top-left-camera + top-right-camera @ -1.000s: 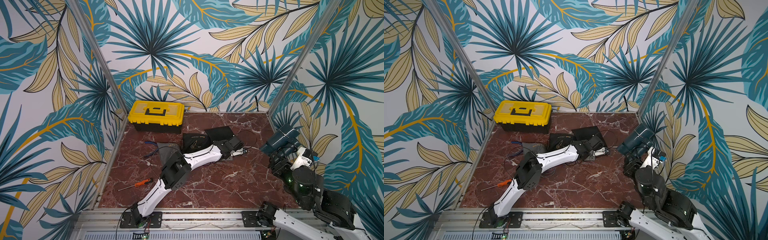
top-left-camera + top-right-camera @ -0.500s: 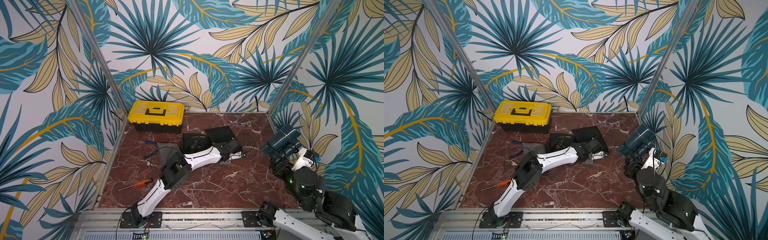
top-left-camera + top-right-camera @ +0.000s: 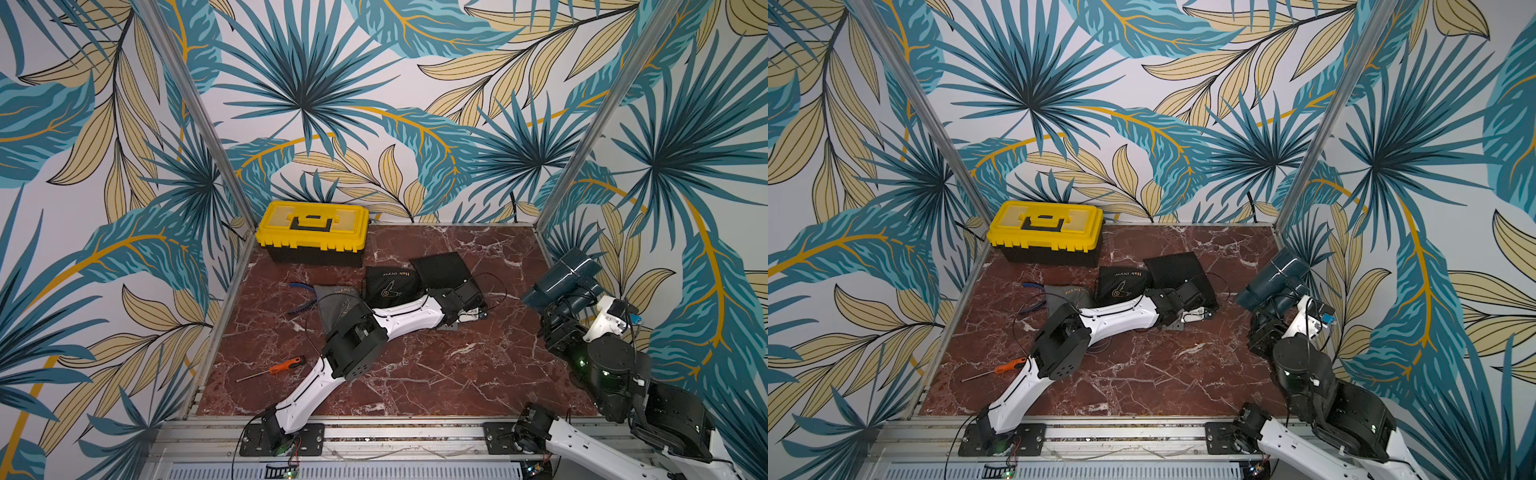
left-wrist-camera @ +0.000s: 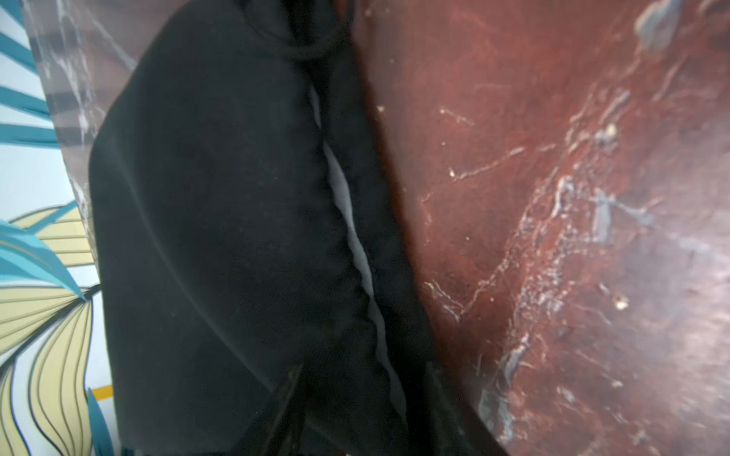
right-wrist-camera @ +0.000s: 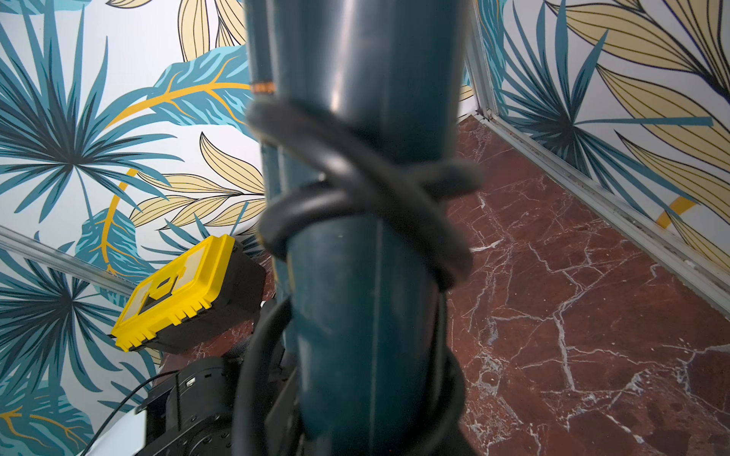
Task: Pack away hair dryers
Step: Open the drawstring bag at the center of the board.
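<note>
The dark teal hair dryer (image 3: 561,278) is being held clear of the red marble tabletop (image 3: 436,374) by the right gripper (image 3: 559,313), whose jaws are being pressed onto its handle. The black cord (image 5: 355,189) is being shown wound round that handle in the right wrist view, and the barrel is being carried close to the right-hand wall.

The left gripper (image 3: 471,293) is being held low at the near edge of the flat black pouch (image 3: 440,268). Its jaws are about half open, and dark fabric and a pale strip, possibly the pouch mouth, are being shown in the left wrist view.

2 more pouches are being shown beside it: the printed black pouch (image 3: 388,284) and the grey pouch (image 3: 332,297). The blue-handled pliers (image 3: 301,297) are being shown just beside the grey one, the orange-handled screwdriver (image 3: 286,365) well apart, and the closed yellow toolbox (image 3: 311,226) in the back left corner
</note>
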You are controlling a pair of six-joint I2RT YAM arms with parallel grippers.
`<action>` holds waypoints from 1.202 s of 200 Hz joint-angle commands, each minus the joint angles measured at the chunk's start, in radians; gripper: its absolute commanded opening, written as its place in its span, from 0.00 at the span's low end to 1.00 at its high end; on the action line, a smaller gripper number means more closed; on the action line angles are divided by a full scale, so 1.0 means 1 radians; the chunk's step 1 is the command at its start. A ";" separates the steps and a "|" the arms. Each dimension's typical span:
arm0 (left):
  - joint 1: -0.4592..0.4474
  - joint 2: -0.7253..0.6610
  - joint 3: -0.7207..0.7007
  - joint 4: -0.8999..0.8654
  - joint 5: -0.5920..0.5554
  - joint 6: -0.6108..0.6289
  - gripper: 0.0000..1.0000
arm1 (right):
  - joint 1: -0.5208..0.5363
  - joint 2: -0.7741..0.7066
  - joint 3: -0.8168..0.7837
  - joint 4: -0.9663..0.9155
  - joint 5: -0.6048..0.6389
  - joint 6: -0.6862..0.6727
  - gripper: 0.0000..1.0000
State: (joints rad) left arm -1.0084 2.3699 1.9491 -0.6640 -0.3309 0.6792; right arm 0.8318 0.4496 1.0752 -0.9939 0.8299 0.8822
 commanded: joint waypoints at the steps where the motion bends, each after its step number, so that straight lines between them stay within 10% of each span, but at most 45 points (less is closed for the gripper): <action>1: -0.004 0.011 0.020 -0.002 -0.014 0.005 0.52 | -0.001 -0.016 0.000 0.028 0.029 -0.023 0.00; 83: -0.005 0.010 0.034 0.035 -0.071 0.024 0.00 | 0.000 -0.026 0.000 0.017 0.032 -0.019 0.00; 240: 0.148 -0.280 0.197 -0.216 0.150 -0.196 0.00 | -0.001 -0.021 0.005 -0.140 -0.127 0.058 0.00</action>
State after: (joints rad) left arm -0.8692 2.1086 2.0624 -0.8135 -0.2703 0.5762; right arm 0.8318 0.4129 1.1007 -1.2079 0.7795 0.9806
